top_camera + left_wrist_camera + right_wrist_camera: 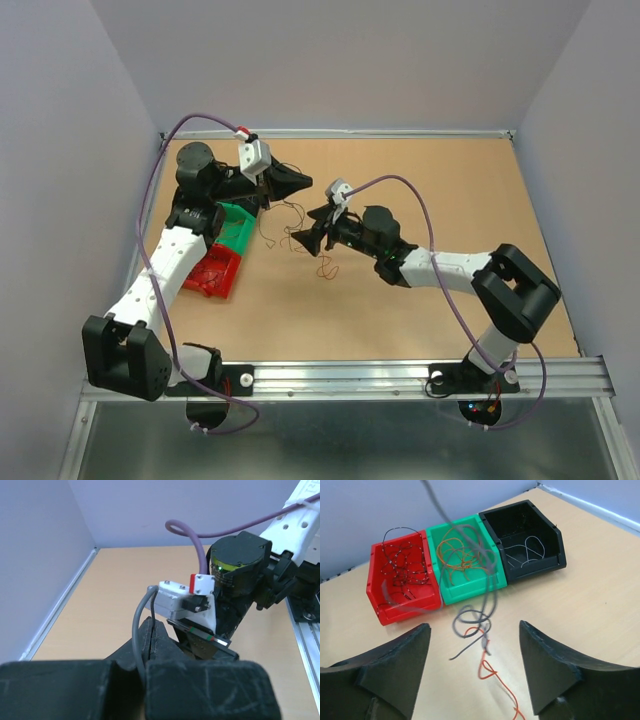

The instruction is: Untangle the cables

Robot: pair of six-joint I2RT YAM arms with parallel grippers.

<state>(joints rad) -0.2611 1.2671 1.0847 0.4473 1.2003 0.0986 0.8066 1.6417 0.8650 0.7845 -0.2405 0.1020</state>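
1. Gaping wide, the right tool (475,629) points out across the worktop (600,595), its two black fingers (395,665) set far apart.
2. In the gap between them are some of the cables (479,645): a grey strand (469,624) hanging in small loops, and an orange-red strand (490,672) that snakes from those loops toward the bottom of the right wrist view.
3. The grey strand also climbs, blurred, out of the top of that view, as it hangs in the air.
4. The left tool (150,625) is clamped tight, its fingers pressed flat together; a thin grey wire arcs up from the seam between them, pinched there.
5. Straight ahead of the left tool sits the right arm's wrist, with a white camera box (185,600) bearing a red tab.
6. Farther out, three bins stand side by side, touching. The red bin (380,607) holds dark wires, the green bin (495,582) holds orange ones, and the black bin (555,555) holds a few pale ones.
7. From the top camera the two tools are close together near the middle of the worktop. The left arm (165,265) reaches over the bins, and thin wires hang in the air between and just below the tools.
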